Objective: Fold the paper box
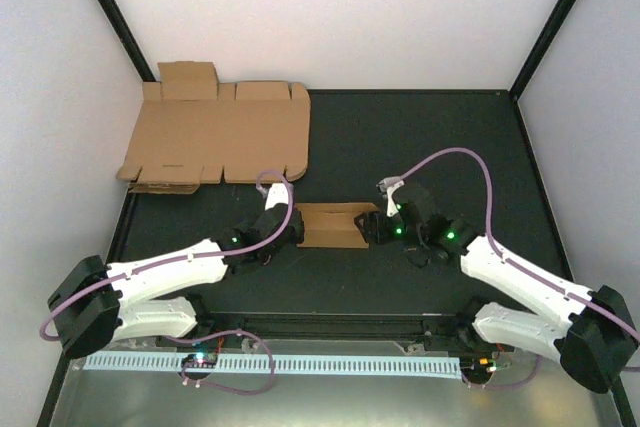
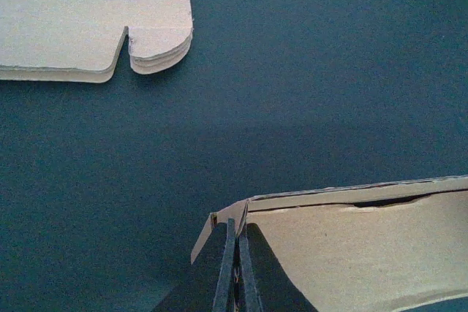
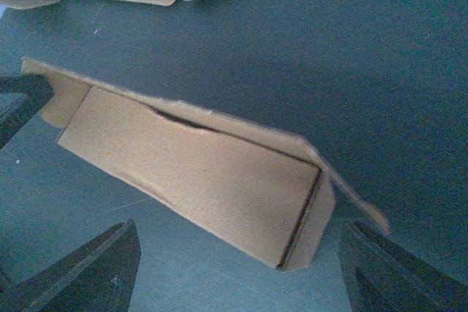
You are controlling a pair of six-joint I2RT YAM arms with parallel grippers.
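White slotted strip (image 1: 300, 362) runs along the near edge between the arm bases. Both arms reach inward to mid-table. Left gripper (image 2: 235, 275) has its fingers pressed together, pinching the thin edge of an end flap at the left end of the paper box (image 1: 333, 226). Right gripper (image 3: 238, 279) is spread wide, fingers (image 3: 95, 268) well apart, at the box's right end; the cardboard sits just ahead of them and no contact is visible. The box lies on the dark table mat (image 1: 430, 147) in the centre, half-folded: one long panel lies flat, the far long panel is raised and tilted, and a small end flap is bent at the right. Further back, at the far left corner, lies a stack of flat cardboard sheets (image 1: 215, 137), well apart from the box.
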